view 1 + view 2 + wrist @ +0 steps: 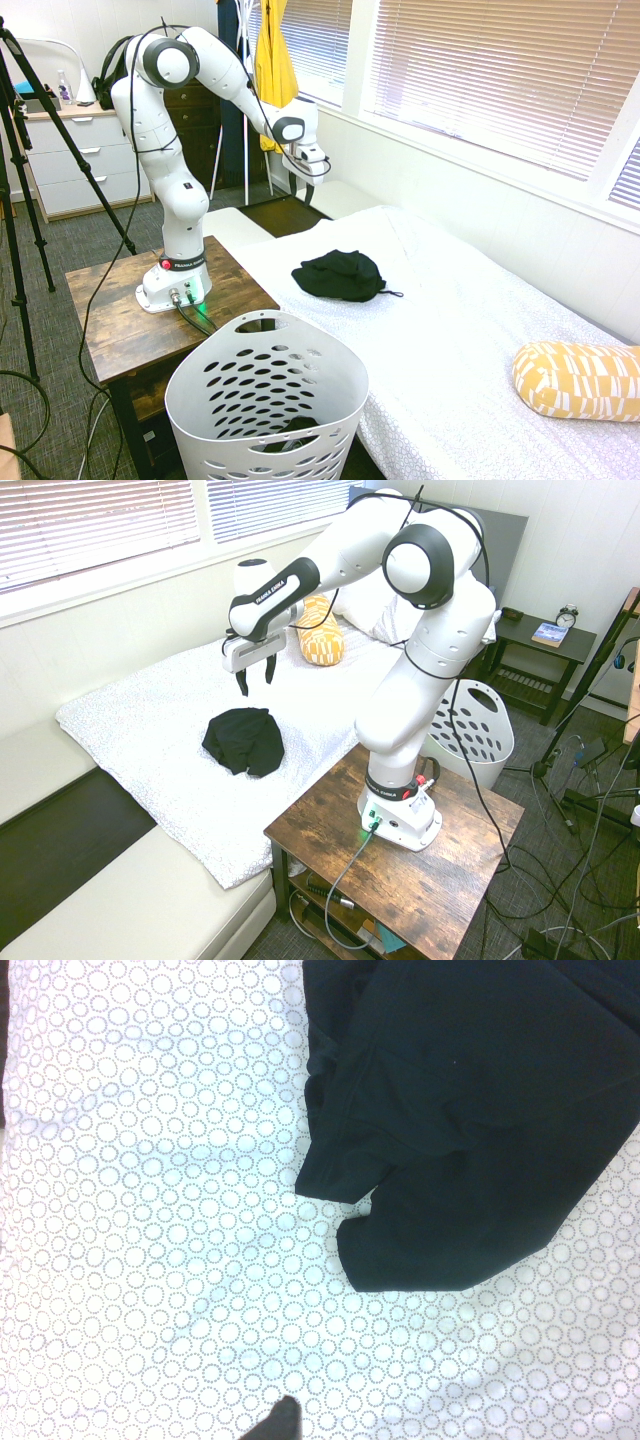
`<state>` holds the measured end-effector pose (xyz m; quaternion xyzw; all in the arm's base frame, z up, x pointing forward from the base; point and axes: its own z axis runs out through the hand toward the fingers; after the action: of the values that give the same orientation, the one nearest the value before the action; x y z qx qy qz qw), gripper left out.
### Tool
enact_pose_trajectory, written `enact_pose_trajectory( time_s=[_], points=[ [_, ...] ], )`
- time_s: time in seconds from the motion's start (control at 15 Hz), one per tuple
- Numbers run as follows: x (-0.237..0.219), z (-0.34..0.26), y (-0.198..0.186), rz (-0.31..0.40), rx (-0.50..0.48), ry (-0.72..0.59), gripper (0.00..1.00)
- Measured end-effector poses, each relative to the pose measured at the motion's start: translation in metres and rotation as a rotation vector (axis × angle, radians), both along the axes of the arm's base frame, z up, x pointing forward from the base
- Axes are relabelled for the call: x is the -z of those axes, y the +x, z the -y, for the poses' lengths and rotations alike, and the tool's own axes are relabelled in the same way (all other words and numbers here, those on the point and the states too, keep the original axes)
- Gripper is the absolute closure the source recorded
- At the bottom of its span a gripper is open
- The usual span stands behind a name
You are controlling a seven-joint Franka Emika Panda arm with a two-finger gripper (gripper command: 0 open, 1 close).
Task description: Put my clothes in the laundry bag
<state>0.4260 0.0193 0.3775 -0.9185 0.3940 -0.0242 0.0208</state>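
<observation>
bed: you see a white bedspread [460,330] printed with small circles; in the wrist view the pattern is sharp.
arm: your white franka arm [420,630] stands on a dark wooden side table [440,880] beside the bed and reaches out over the bedspread.
laundry basket: the white laundry basket [265,400] with oval holes stands on the floor, just beside the table and the bed edge; something dark lies at its bottom.
cushion: a yellow patterned cushion [580,380] lies on the bed, well apart from the garment.
garment: the black garment [340,275] lies crumpled on the bedspread, a thin cord trailing from one side; it is outside the basket.
gripper: your gripper [254,678] points down above the bed, near the garment but apart from it, fingers spread and holding nothing.
</observation>
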Motion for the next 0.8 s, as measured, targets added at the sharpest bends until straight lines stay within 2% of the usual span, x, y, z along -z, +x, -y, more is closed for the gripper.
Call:
enact_pose_trajectory(
  time_s=[0.33,0.67,0.8],
  points=[
    [0.011,0.005,0.009,0.016,0.005,-0.007,0.00],
    [0.069,0.036,0.043,0.061,0.003,-0.035,0.00],
    [0.096,0.050,0.057,0.058,-0.014,-0.054,0.00]
  ],
)
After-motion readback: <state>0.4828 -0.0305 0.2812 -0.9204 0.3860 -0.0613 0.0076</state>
